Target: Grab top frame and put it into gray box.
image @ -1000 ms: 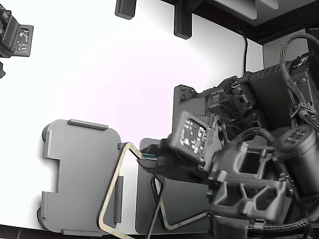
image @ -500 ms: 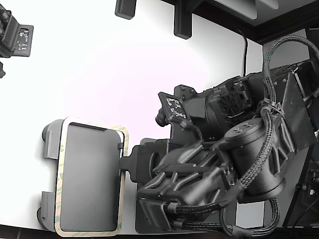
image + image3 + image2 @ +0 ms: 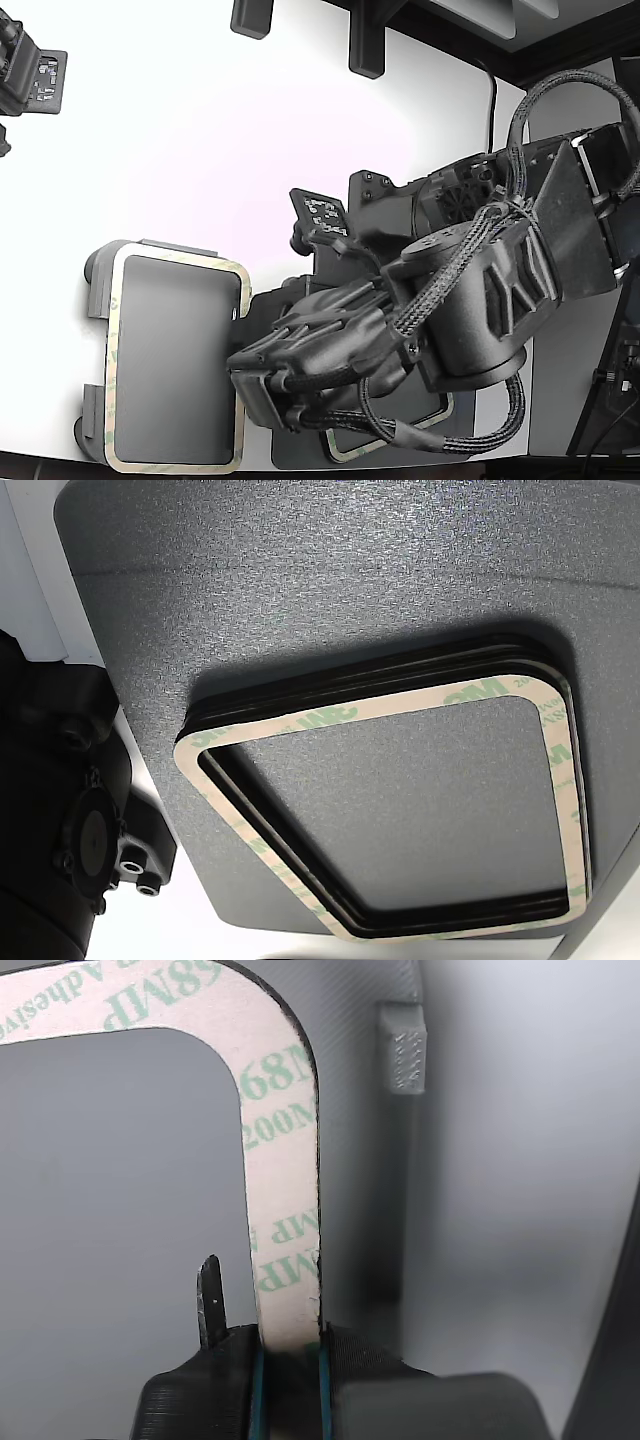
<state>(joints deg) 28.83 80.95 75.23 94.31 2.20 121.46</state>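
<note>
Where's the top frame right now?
In the exterior view's lower left, the top frame lies over the gray box, its right edge pinched in the gripper.

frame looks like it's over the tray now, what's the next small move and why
Probably shift the frame a little left and lower it into the box. In the exterior view the top frame is still held up, a little too far right over the gray box, and the wrist view shows the jaws pinching one side of the frame directly over the tray floor. It is not seated yet, so line it up and lower it gently before letting go.
</note>
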